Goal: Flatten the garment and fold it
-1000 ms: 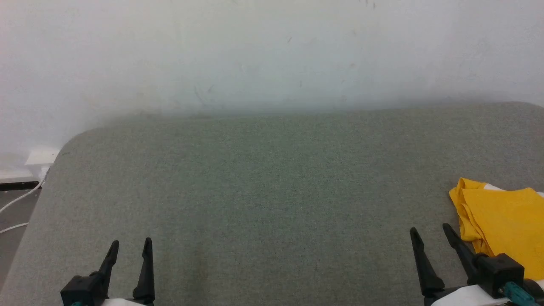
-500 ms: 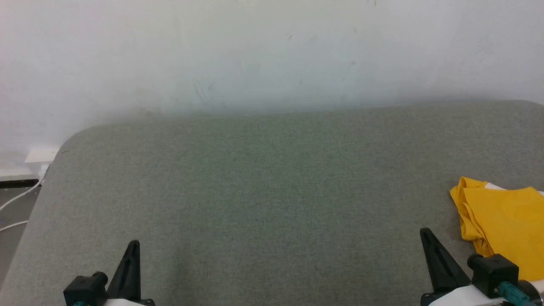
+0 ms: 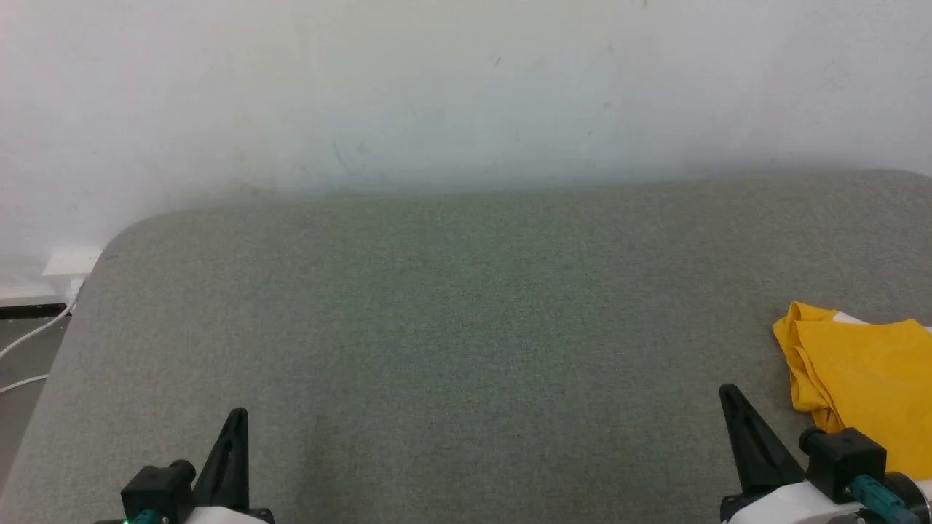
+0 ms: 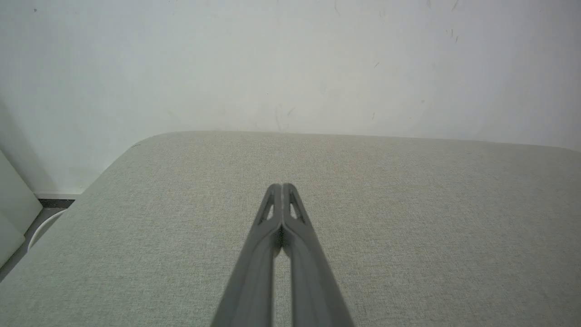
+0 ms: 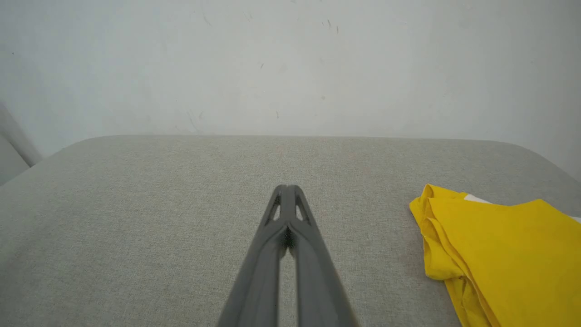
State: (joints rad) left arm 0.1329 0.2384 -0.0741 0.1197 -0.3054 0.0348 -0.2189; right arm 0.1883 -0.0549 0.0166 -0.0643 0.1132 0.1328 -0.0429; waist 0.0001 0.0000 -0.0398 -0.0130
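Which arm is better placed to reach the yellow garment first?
Right. The right gripper, shut and empty, sits close beside the garment at the right of the grey surface; the left gripper, also shut, is far across on the left.

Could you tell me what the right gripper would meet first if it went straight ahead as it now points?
Probably nothing soon: the shut right gripper points over the grey cushion towards the white wall, with the garment off to its right.

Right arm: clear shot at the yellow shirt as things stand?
Probably yes. The shirt lies just to the right of the right gripper on the grey cushion, with nothing between them. The gripper is shut, so it must open first.
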